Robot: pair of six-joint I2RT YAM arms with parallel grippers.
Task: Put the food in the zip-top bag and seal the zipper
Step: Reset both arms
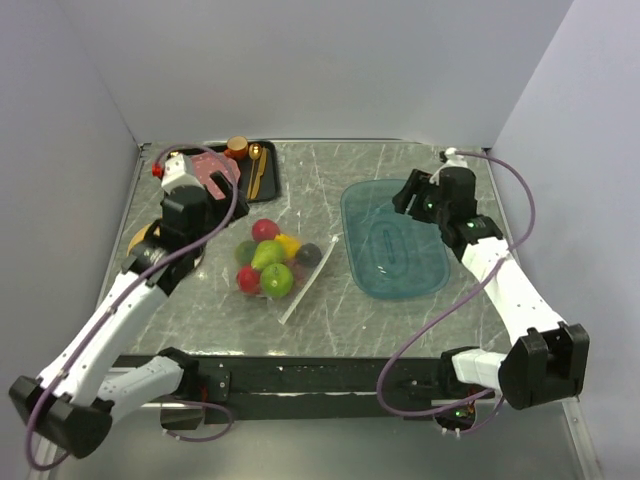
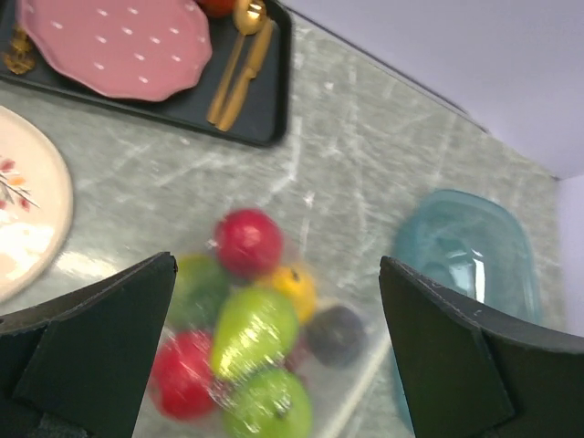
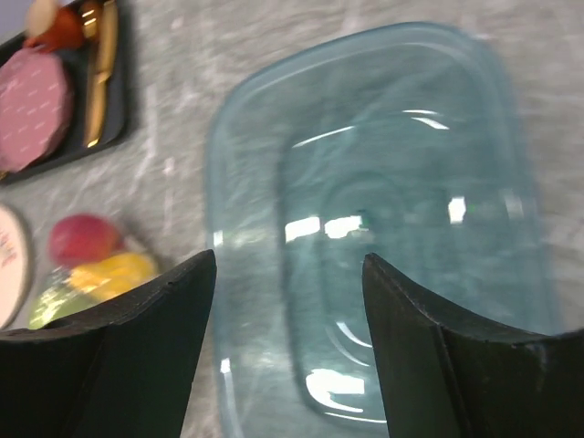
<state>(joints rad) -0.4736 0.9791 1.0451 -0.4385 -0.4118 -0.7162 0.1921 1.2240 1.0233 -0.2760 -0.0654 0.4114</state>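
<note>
The food [image 1: 268, 262] is a cluster of red, green, yellow and dark toy fruits lying together inside the clear zip-top bag [image 1: 298, 272] at table centre-left. The white zipper [image 1: 308, 282] runs diagonally along the bag's right edge. I cannot tell whether it is sealed. My left gripper [image 1: 210, 222] hovers open and empty to the upper left of the bag. The left wrist view shows the gripper [image 2: 276, 263] over the fruits [image 2: 251, 338], with the zipper [image 2: 356, 388] beside them. My right gripper [image 1: 410, 196] is open and empty above the teal tray; the gripper [image 3: 288, 258] also shows in its wrist view.
A translucent teal tray [image 1: 395, 240] lies right of the bag. A black tray [image 1: 272, 178] at the back left holds a pink dotted plate [image 1: 215, 165], an orange cup [image 1: 237, 147] and gold cutlery [image 1: 255, 165]. A cream plate [image 1: 140, 240] lies under the left arm.
</note>
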